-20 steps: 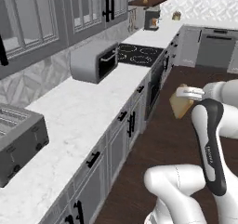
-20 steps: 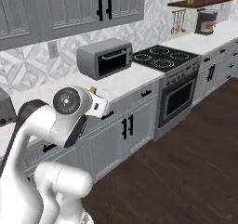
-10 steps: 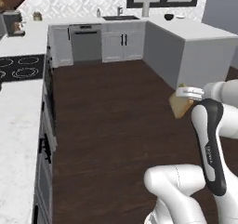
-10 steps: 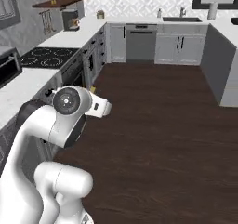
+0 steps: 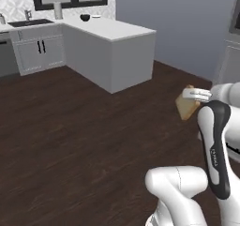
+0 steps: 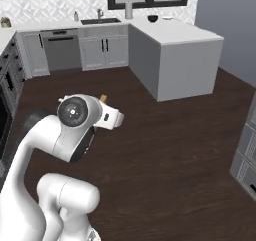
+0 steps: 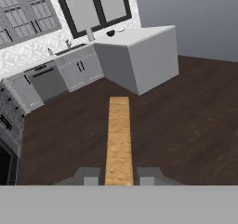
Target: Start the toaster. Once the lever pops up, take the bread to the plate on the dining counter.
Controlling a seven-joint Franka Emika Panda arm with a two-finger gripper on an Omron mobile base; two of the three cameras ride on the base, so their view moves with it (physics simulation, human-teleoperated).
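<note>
The gripper [image 7: 119, 175] is sitting at the bottom centre of the hand view, its fingers [image 7: 88, 175] clamped on the bread [image 7: 119, 137], which is showing edge-on as a tan strip rising up the middle of that frame. In the left base view the bread [image 5: 186, 107] is hanging at centre right, just beside the white wrist.

A dark wooden floor [image 5: 70, 140] is spreading open across the middle of every view. A white peninsula counter [image 6: 172, 32] on a grey base is standing in the upper centre of the right base view, with a dark bowl [image 6: 153, 18] resting near its far end. A sink [image 6: 100, 21] and a dishwasher [image 6: 61, 50] are lining the back wall at upper left.

Compared with half a second ago, the whole scene is lying differently in both base views: the camera has swung, the stove side has slid off left, and the peninsula is appearing nearer.

In the right base view the arm is hiding the bread almost wholly. The bowl is looking small and blurred.
</note>
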